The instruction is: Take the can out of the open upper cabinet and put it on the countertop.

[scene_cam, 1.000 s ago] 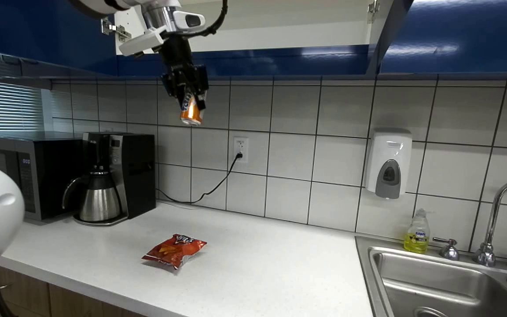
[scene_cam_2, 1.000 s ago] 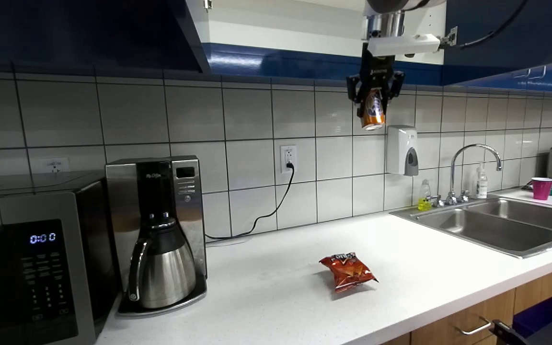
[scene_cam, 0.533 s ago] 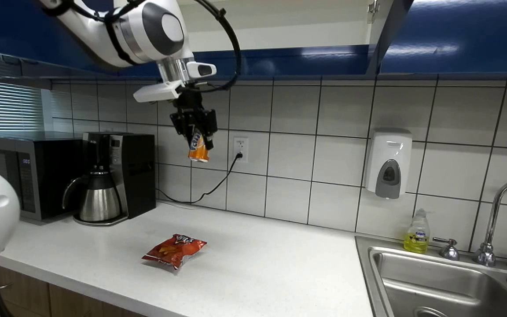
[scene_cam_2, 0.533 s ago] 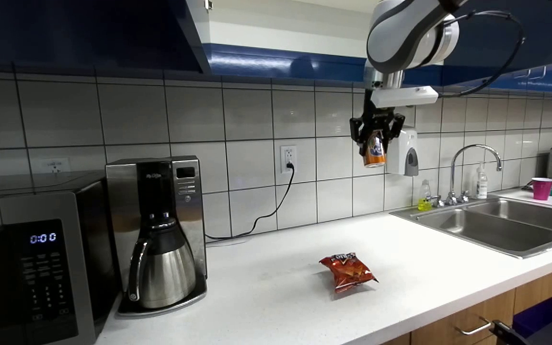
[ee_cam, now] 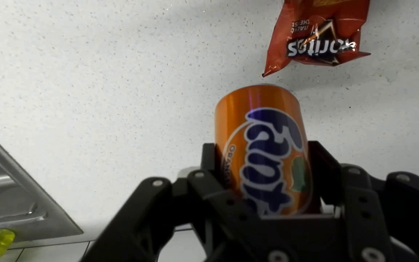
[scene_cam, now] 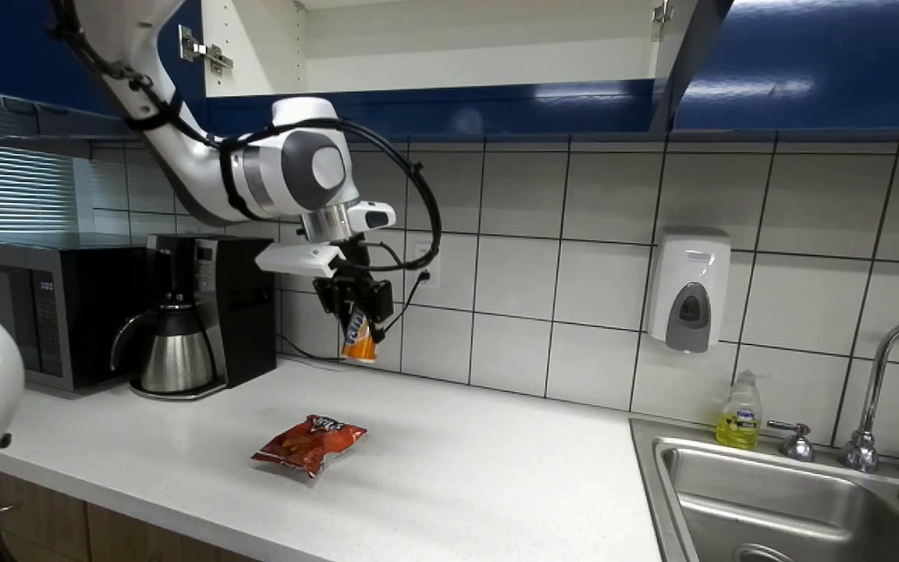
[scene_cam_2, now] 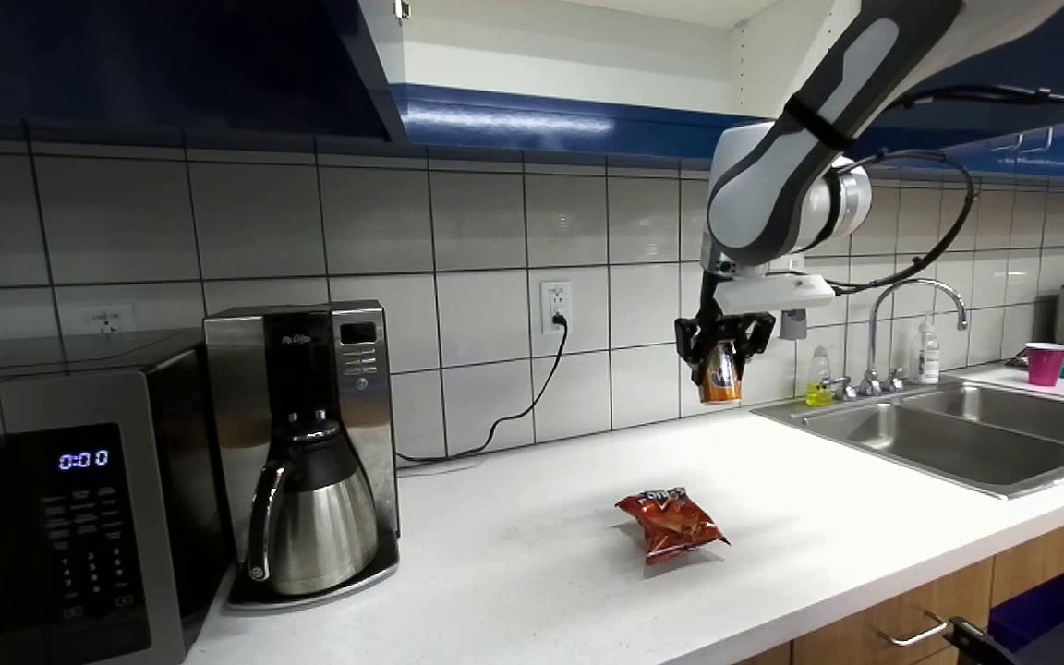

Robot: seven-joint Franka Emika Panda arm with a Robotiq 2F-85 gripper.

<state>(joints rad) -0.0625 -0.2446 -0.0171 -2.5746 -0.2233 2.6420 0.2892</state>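
Black claw (scene_cam: 360,329) grasps the orange can (scene_cam: 359,344) left of centre in an exterior view, above the counter (scene_cam: 496,460), long axis nearly upright, free end pointing down.

In the wrist view, the gripper (ee_cam: 262,154) swallowed up one end of the can (ee_cam: 262,145), and the top edge clipped the packet (ee_cam: 318,34)! In an exterior view, the arm (scene_cam_2: 758,208) blotted out most of the wall dispenser (scene_cam_2: 793,325).
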